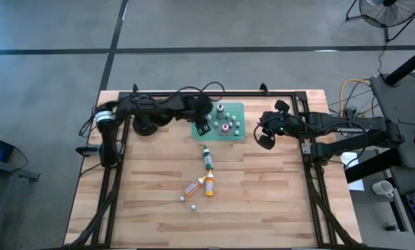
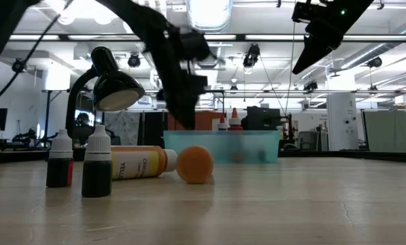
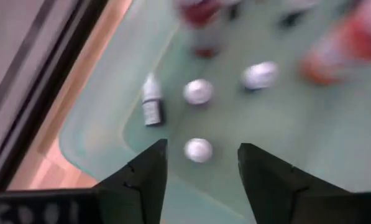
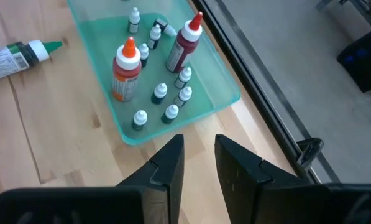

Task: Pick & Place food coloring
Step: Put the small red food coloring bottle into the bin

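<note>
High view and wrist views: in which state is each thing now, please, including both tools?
Translucent green plastic tray: flat on the table, holding bottles.
Small white-capped bottles: most upright in the tray, one lying there, two upright on the table.
Slim green-capped bottle: lying on the table.
Orange-yellow bottle: lying on the table.
Left tool: open, empty, above the tray.
Right tool: slightly open, empty, beside the tray.

1 green tray [image 1: 239, 110], 5 bottles [image 1: 207, 157] loose, 2 grippers [image 1: 203, 129].

Grey concrete floor [image 1: 193, 28] surrounds the wooden table [image 1: 263, 201]; ceiling lights [image 2: 209, 13] glow.
</note>
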